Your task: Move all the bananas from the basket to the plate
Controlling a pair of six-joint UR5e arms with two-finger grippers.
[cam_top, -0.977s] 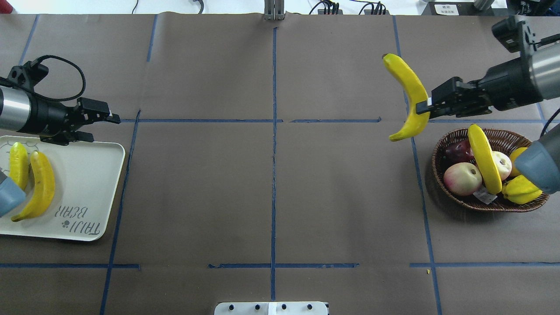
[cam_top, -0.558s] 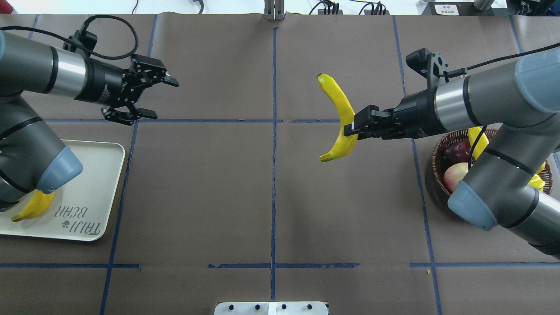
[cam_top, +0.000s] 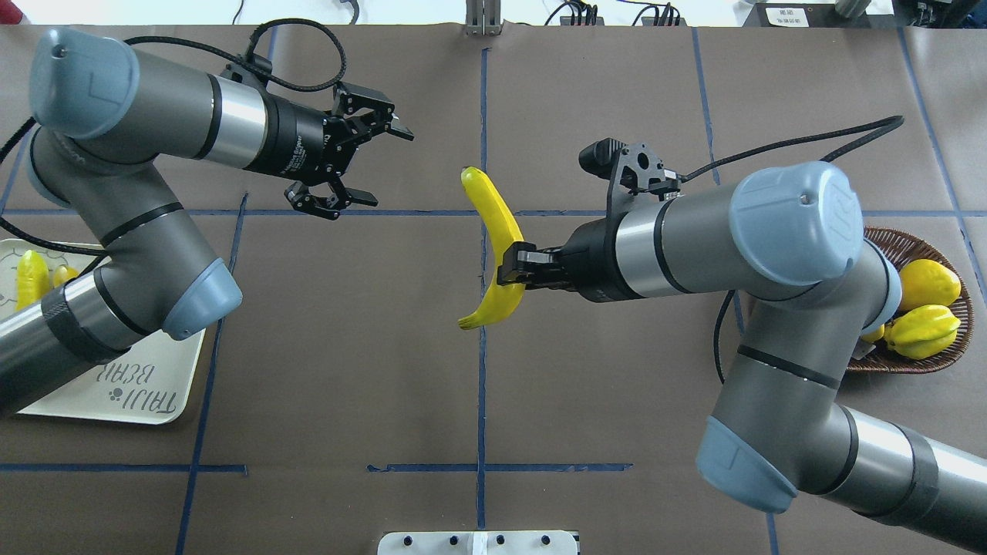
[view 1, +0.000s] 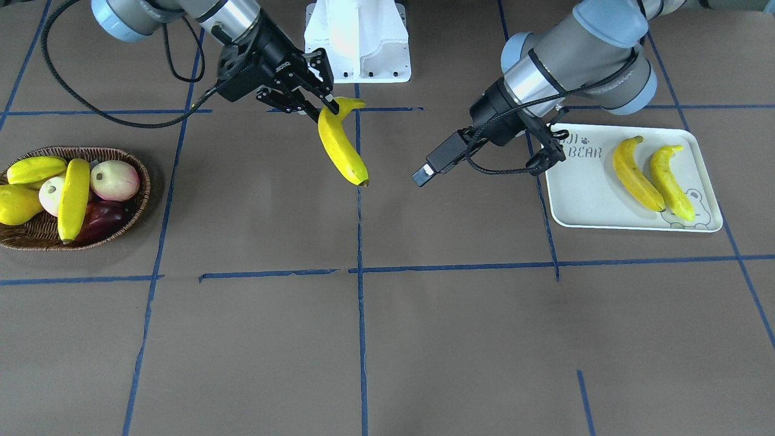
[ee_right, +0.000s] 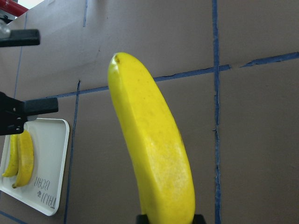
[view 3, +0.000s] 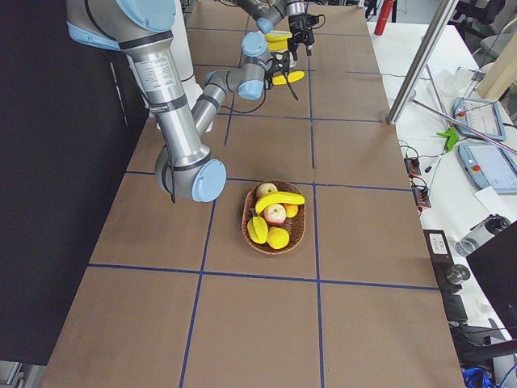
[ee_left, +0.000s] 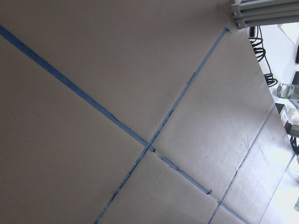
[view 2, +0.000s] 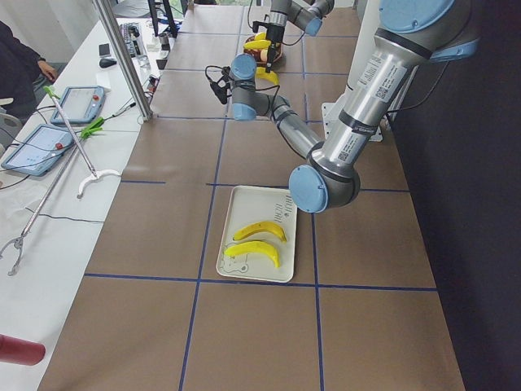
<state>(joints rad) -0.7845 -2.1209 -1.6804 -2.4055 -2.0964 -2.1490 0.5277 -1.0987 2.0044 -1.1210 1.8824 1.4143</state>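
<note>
Between the closed jaws of the right gripper was one banana, held in the air over the centre line of the table, well apart from both the basket and the plate. The jaws pinched it nearer to its end on the robot's side, so the longer free part pointed away from the robot. Its long axis ran across the line between the two arms.

The left gripper hung to the left of this banana and a little farther from the robot. Its jaws were spread wide with nothing in them, and a clear gap separated it from the fruit. Its opening faced roughly toward the free far part, which was the part nearest to it.

This looked like a hand-over: probably the left gripper had to close around that free part before the right one let go.

On the plate lay two bananas side by side. A fourth banana lay in the basket on top of other fruit.
</note>
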